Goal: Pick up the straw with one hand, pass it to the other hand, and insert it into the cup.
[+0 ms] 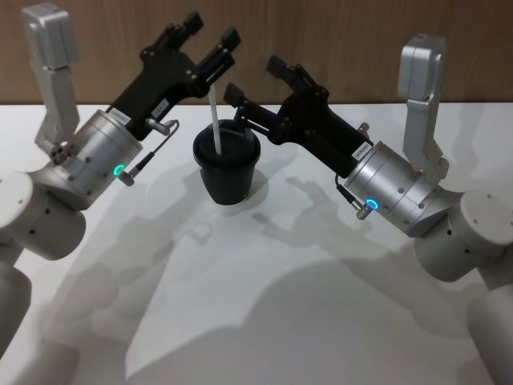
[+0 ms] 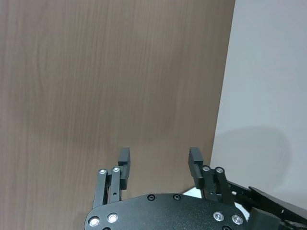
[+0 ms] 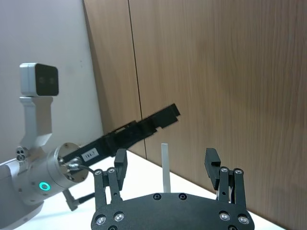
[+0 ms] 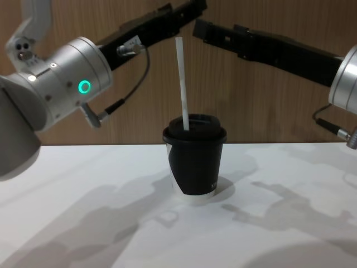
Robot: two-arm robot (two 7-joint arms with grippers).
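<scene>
White thin straw [image 4: 182, 84] stands upright in tapered black cup [image 4: 193, 162].

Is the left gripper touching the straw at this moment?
Apart. In the chest view the left gripper sits above and beside the straw, wall showing between. In the left wrist view its open fingers hold nothing.

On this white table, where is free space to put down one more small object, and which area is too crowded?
The table is bare in front of the cup, between the two arms, and also at both sides of the cup in the chest view. It is crowded above the cup: the straw stands in the lid, with the open left pincer and open right pincer close to its top.
</scene>
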